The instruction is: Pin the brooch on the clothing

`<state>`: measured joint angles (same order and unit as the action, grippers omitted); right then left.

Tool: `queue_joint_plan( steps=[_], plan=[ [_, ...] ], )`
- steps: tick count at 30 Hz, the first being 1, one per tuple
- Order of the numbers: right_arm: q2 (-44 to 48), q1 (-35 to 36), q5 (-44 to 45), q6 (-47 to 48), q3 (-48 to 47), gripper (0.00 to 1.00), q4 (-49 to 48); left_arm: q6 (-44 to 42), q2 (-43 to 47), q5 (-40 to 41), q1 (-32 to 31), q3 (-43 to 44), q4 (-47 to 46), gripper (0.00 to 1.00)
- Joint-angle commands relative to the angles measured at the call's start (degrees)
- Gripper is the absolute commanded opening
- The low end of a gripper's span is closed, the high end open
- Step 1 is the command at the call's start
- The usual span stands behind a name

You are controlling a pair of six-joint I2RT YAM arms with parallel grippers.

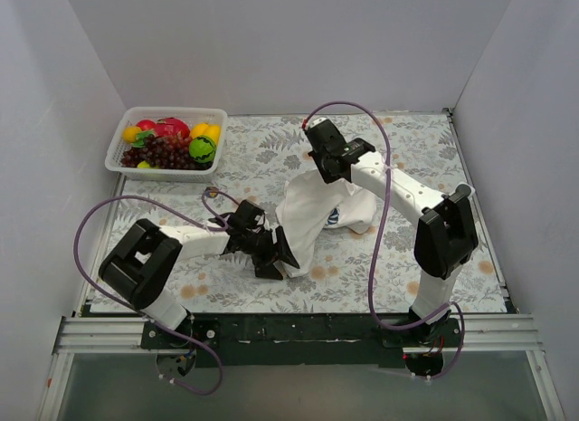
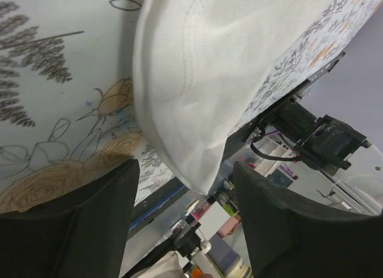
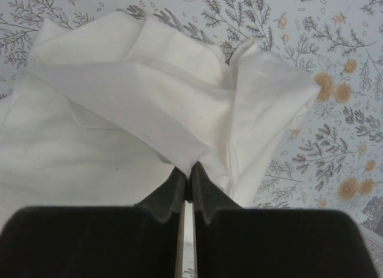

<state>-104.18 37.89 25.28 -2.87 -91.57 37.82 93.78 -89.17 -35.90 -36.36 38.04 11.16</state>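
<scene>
The white T-shirt (image 1: pixel 308 224) lies bunched in the middle of the flowered table, with a bit of its blue emblem (image 1: pixel 333 216) showing. My right gripper (image 1: pixel 326 175) is shut on a fold of the shirt (image 3: pixel 119 104) and holds it raised; the pinch shows in the right wrist view (image 3: pixel 191 169). My left gripper (image 1: pixel 277 255) is open at the shirt's near left edge. In the left wrist view a hem of the shirt (image 2: pixel 197 92) hangs between the two spread fingers (image 2: pixel 90 224), touching neither. No brooch shows in any view.
A white basket (image 1: pixel 154 170) with plastic fruit stands at the back left. White walls close in the table on three sides. The arms' base rail (image 1: pixel 298 330) runs along the near edge.
</scene>
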Motion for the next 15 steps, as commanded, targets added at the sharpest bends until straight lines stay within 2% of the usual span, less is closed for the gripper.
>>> queue_joint_plan(
  steps=[1, 3, 4, 6, 9, 12, 15],
  plan=[
    [3.2, -0.4, 0.0, -0.6, 0.8, 0.01, -1.5, 2.2, -2.8, 0.2, -1.1, 1.9, -2.4, 0.59],
    [3.4, -0.4, 0.1, -0.8, 1.0, 0.01, -1.6, 3.1, -3.7, 0.7, -1.4, 1.9, -3.7, 0.49],
    [3.4, -0.5, -0.1, -0.7, 0.9, 0.01, -1.6, 3.4, -3.8, 0.8, -1.4, 1.4, -4.2, 0.38],
    [3.5, -0.5, 0.0, -0.7, 0.8, 0.01, -1.5, 3.5, -4.3, 1.4, -1.4, 1.8, -4.7, 0.3],
    [4.0, -0.5, 0.0, -0.8, 1.1, 0.01, -1.6, 3.2, -4.7, 1.8, -1.4, 2.8, -4.7, 0.11],
    [3.9, -0.6, 0.2, -0.6, 1.1, 0.01, -1.8, 2.5, -4.4, 2.6, -1.4, 4.1, -4.4, 0.0],
    [3.5, -0.6, 1.6, 0.0, 0.2, 0.01, -1.2, -0.3, -4.3, 4.5, -1.3, 7.9, -1.9, 0.0]
  ],
)
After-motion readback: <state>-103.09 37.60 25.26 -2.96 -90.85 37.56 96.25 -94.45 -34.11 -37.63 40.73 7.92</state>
